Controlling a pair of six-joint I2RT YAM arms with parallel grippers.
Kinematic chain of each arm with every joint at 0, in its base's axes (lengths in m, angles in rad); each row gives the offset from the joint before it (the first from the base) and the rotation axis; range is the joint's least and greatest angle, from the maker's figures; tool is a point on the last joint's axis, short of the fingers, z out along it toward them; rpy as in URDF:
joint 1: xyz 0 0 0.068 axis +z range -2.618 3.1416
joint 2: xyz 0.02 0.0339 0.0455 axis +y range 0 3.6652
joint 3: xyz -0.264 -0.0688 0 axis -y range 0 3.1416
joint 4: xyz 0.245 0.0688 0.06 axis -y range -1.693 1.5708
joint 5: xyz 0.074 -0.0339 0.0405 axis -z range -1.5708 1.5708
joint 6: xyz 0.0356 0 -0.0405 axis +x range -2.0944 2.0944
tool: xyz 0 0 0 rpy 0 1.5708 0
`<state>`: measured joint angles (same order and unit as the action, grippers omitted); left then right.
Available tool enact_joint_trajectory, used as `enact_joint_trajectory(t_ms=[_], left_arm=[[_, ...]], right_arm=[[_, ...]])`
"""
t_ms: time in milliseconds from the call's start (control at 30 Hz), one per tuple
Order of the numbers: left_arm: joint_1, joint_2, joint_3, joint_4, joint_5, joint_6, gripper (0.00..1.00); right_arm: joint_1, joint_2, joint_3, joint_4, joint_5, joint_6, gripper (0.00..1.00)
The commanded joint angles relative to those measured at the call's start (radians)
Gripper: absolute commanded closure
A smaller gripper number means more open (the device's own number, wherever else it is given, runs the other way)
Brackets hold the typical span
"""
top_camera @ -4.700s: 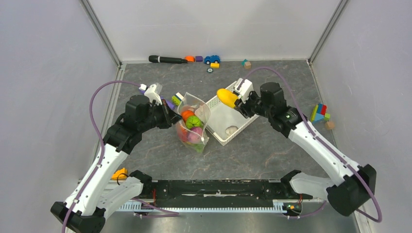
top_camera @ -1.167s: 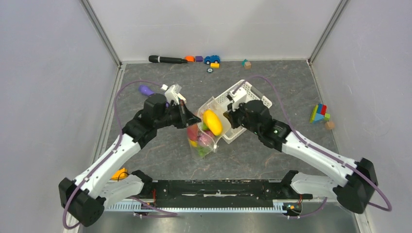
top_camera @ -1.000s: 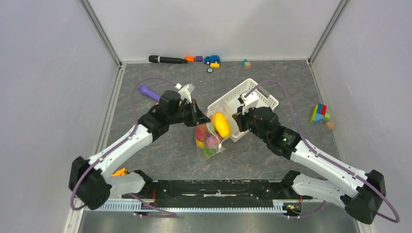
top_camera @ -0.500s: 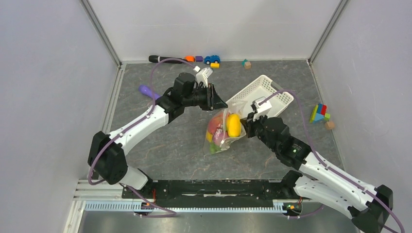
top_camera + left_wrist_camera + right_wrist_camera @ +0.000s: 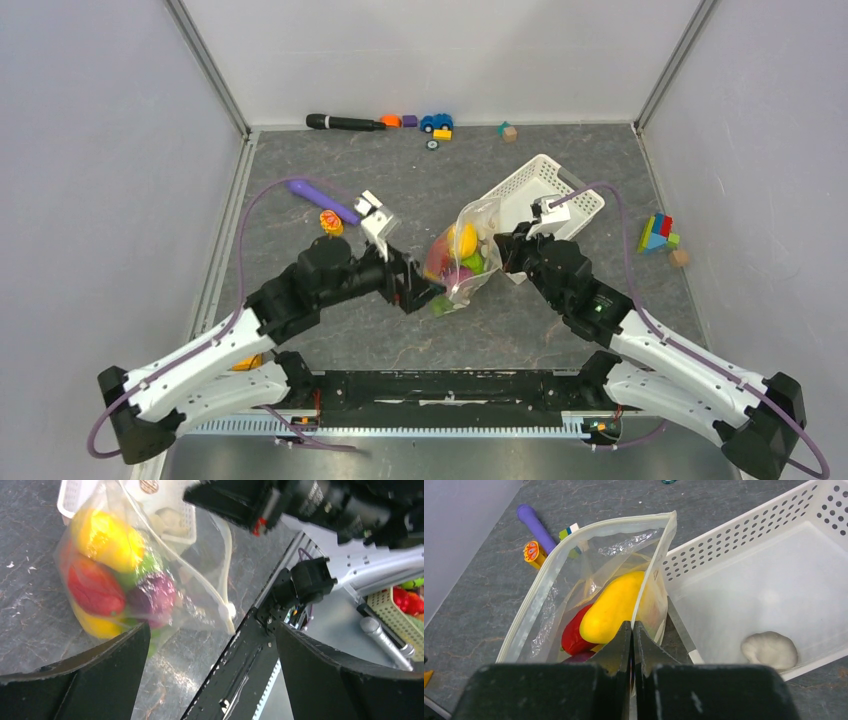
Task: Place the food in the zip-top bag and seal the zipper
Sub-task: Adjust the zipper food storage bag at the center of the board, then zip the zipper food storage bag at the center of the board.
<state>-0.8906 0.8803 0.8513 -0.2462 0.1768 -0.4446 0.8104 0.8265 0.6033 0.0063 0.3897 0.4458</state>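
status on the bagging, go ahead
Left end effector open, off zip-top bag. Right end effector shut on its rim. Food inside, zipper unsealed. White basket alongside.

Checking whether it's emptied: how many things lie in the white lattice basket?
1: a pale rounded lump on the floor of the white lattice plastic basket, close to one side wall. The clear plastic bag covers the basket's other end, so more may be hidden.
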Motion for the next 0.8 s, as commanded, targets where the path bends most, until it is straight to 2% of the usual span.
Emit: enact_joint_trajectory(t_ms=[0, 100, 200, 400, 567, 633, 767], left_arm=[[-0.110, -0.118, -0.168, 0.103, -0.143, 0.073, 0.00], [-0.166, -0.145, -0.247, 0.213, -0.165, 0.085, 0.00], [-0.240, -0.105, -0.259, 0.289, -0.262, 0.130, 0.01], [-0.420, 0.000, -0.276, 0.413, -0.490, 0.259, 0.16], [-0.458, 0.034, -0.347, 0.567, -0.584, 0.265, 0.30], [-0.461, 0.038, -0.381, 0.657, -0.585, 0.267, 0.32], [-0.460, 0.048, -0.417, 0.739, -0.578, 0.276, 0.34]], right_arm=[[0.000, 0.005, -0.002, 0.067, 0.037, 0.055, 0.95], [-0.001, 0.007, -0.003, 0.072, 0.026, 0.066, 0.95], [0.000, 0.009, -0.008, 0.072, 0.013, 0.077, 0.95], [-0.001, 0.008, -0.018, 0.084, -0.003, 0.081, 0.95], [-0.001, -0.002, -0.031, 0.094, -0.008, 0.081, 0.95], [0.000, -0.007, -0.036, 0.096, -0.010, 0.085, 0.95], [0.000, -0.013, -0.043, 0.099, -0.017, 0.091, 0.95]])
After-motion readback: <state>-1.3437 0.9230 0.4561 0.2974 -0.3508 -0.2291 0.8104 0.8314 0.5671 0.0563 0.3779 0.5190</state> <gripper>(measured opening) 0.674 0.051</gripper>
